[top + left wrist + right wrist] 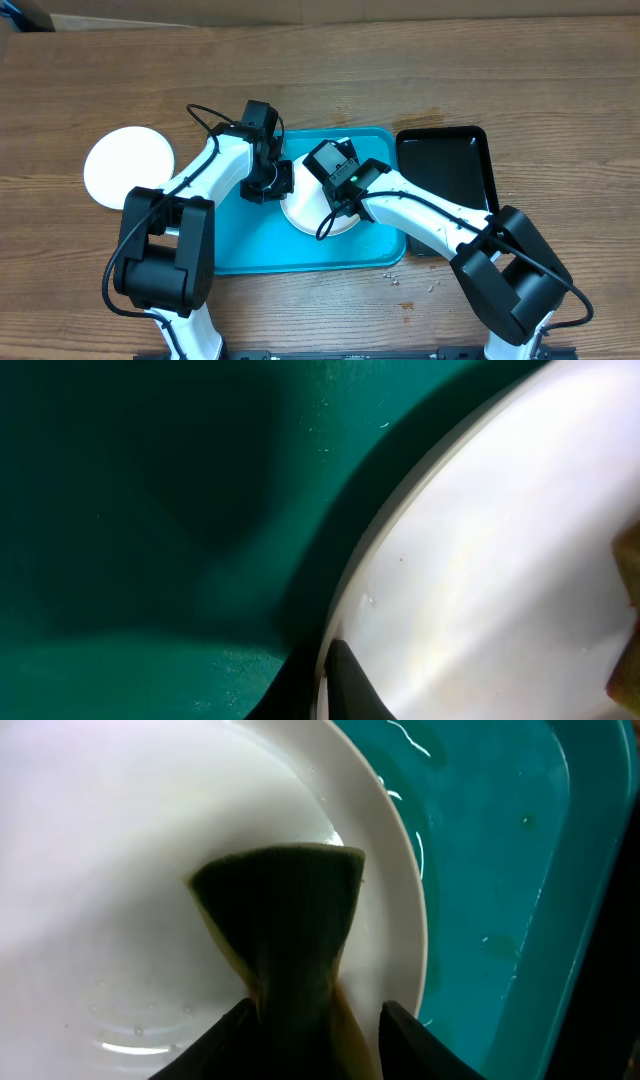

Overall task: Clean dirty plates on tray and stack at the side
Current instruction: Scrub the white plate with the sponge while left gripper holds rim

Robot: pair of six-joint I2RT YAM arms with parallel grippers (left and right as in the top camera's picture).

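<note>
Left gripper (268, 183) clamps left rim of the dirty plate (300, 212), centre of the turquoise tray (250, 245) | sponge (280, 920) lies on plate, directly beneath right gripper (315, 1010) | its jaws flank sponge; grip cannot be told

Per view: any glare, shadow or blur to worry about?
Overhead: sharp, evenly lit, but the white round plate on the wooden table is nearly blown out. Left wrist: heavy shadow over the turquoise plastic tray, the white plate on it soft-edged. Right wrist: glare streaks on the tray, dark green sponge in focus.
</note>
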